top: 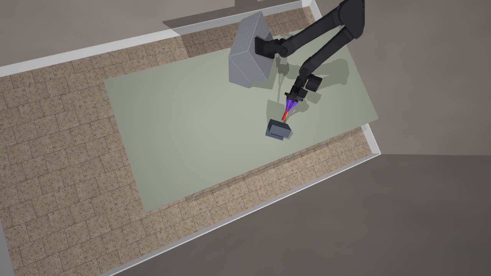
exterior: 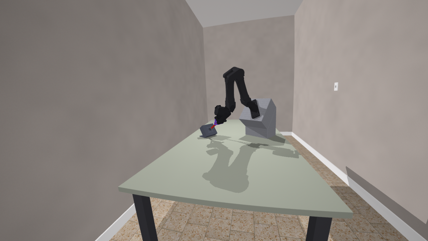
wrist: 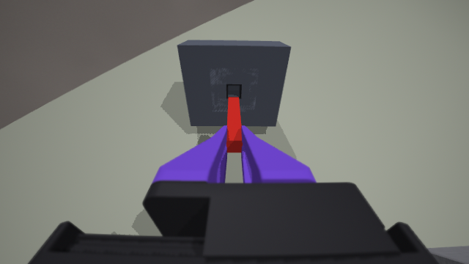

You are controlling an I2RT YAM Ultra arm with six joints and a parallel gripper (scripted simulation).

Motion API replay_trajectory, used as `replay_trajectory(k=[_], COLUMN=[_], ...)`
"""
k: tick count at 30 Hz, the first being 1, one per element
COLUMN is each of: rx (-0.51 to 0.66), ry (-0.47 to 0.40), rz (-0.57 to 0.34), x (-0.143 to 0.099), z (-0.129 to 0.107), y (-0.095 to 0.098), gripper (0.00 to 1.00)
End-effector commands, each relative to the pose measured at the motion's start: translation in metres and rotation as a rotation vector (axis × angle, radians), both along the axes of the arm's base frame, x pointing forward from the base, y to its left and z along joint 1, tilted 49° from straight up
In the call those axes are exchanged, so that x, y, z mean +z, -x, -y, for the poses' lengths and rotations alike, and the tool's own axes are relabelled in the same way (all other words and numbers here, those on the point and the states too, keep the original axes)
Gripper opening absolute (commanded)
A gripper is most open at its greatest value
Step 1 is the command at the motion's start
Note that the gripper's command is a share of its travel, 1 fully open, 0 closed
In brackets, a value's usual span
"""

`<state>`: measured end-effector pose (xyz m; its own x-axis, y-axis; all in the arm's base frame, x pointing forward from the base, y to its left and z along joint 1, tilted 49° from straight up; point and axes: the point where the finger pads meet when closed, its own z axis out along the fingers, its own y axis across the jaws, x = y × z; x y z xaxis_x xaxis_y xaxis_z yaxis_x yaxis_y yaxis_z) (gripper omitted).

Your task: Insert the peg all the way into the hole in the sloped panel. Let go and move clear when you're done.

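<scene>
My gripper (wrist: 234, 132) with purple fingers is shut on the rear end of a red square peg (wrist: 233, 117). The peg points straight at the small dark square hole (wrist: 234, 90) in the middle of the sloped dark grey panel (wrist: 233, 82). In the wrist view the peg's tip lies at the lower rim of the hole; I cannot tell whether it is inside. In the overhead view the peg (top: 284, 115) ends just short of the panel block (top: 278, 129). In the side view the gripper (exterior: 214, 123) holds the peg (exterior: 212, 126) tilted down onto the panel (exterior: 207, 130).
A large light grey block (top: 247, 51) (exterior: 257, 116) carries the arm's base at the back of the table. The panel stands near the table's edge, with a wall close beside it.
</scene>
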<state>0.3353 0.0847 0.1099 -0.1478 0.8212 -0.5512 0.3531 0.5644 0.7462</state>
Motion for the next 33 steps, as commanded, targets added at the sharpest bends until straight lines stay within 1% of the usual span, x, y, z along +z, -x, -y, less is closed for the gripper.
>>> replay_trajectory(k=[1, 23, 33], rx=[-0.013, -0.014, -0.014], ry=[-0.001, -0.001, -0.001], rz=[0.015, 0.015, 0.015], x=[0.005, -0.003, -0.005], z=[0.003, 0.005, 0.006], y=[-0.008, -0.03, -0.029], gripper=[0.0, 0.0, 0.0])
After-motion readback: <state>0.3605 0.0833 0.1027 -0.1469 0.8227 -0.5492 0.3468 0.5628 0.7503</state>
